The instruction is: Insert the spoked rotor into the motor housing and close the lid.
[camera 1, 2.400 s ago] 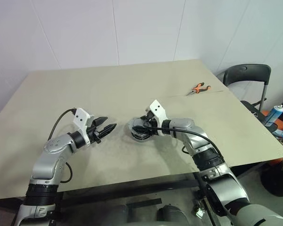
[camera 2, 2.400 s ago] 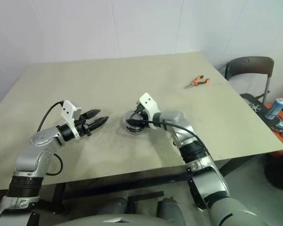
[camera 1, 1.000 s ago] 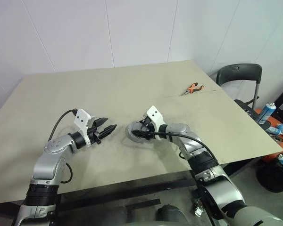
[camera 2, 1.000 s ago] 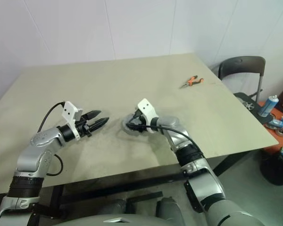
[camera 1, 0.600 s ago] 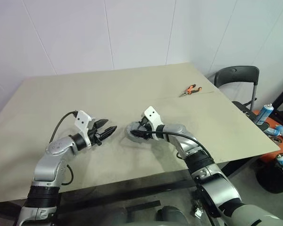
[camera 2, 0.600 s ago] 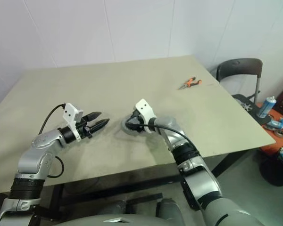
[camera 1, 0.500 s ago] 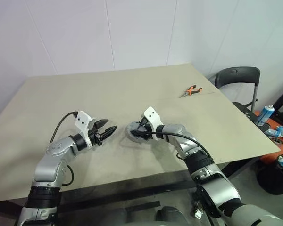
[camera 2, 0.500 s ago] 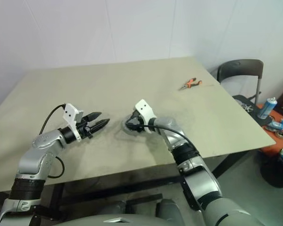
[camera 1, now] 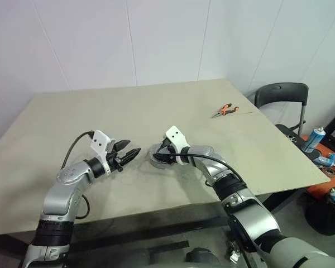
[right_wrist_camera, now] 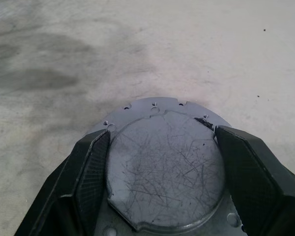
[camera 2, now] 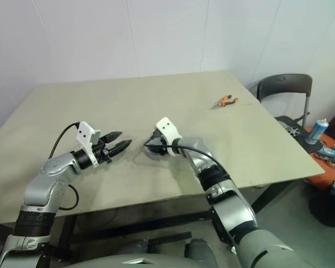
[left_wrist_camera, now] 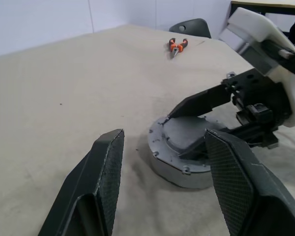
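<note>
The motor housing [camera 1: 156, 160] is a round grey metal puck on the table's middle; its upper face [right_wrist_camera: 162, 167] is a flat scratched plate with small screw holes around it. My right gripper [camera 1: 158, 157] reaches down over it, closed on that raised plate, one finger [right_wrist_camera: 91, 167] on each side, holding it. My left gripper [camera 1: 135, 149] hovers open just to the left of the housing, with nothing between its fingers [left_wrist_camera: 105, 167]. The spoked rotor shows by the chair beyond the table's right edge; the lid is the scratched plate on the housing.
Orange-handled pliers [camera 1: 224, 110] lie at the table's far right. Beyond the right edge are a black chair [camera 1: 280, 94] and spray cans [camera 1: 316, 138]. The tan tabletop [camera 1: 100, 117] is bare around the housing.
The head views have shifted. The left gripper and the housing stand about as before; the right gripper has come down onto the housing and turned a little.
</note>
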Controlling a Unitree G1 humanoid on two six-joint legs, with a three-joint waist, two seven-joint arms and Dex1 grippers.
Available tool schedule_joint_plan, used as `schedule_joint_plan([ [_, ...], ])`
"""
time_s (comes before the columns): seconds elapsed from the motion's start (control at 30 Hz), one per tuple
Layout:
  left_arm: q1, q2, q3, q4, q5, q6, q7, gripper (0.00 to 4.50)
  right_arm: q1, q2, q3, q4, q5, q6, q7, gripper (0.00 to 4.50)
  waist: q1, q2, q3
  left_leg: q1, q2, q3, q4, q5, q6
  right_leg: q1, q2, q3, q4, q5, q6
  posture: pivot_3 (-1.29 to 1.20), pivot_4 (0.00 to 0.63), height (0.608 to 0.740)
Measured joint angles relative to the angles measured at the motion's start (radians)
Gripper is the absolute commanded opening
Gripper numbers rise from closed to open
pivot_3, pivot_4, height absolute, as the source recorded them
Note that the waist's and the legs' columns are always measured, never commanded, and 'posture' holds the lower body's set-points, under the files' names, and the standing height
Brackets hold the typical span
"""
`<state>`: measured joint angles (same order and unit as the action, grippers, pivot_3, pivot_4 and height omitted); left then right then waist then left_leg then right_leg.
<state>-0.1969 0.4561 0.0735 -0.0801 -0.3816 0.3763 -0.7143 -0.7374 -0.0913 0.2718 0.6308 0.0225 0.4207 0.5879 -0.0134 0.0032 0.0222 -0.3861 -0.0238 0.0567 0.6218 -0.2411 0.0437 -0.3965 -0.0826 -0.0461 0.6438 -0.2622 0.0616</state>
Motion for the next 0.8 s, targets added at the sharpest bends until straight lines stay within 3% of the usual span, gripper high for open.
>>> schedule_joint_plan([
  [0.13,0.0,0.005,0.0,0.0,0.0,0.0,-0.002,2.75,-0.003,-0.001,0.001,-0.002,-0.001,0.0,-0.008,3.22,0.0,0.009,0.003,-0.004,0.004,-0.001,-0.012,0.0,0.0,0.0,0.0,-0.01,-0.016,0.005,-0.008,0.0,0.0,0.74],
  [0.8,0.002,0.002,-0.004,0.0,0.0,0.0,0.001,2.75,0.029,-0.076,-0.006,-0.119,0.015,0.05,0.189,3.22,0.001,0.007,0.002,-0.007,0.004,-0.002,-0.008,0.002,-0.004,0.001,-0.004,-0.012,-0.025,0.005,-0.006,0.0,0.0,0.74],
])
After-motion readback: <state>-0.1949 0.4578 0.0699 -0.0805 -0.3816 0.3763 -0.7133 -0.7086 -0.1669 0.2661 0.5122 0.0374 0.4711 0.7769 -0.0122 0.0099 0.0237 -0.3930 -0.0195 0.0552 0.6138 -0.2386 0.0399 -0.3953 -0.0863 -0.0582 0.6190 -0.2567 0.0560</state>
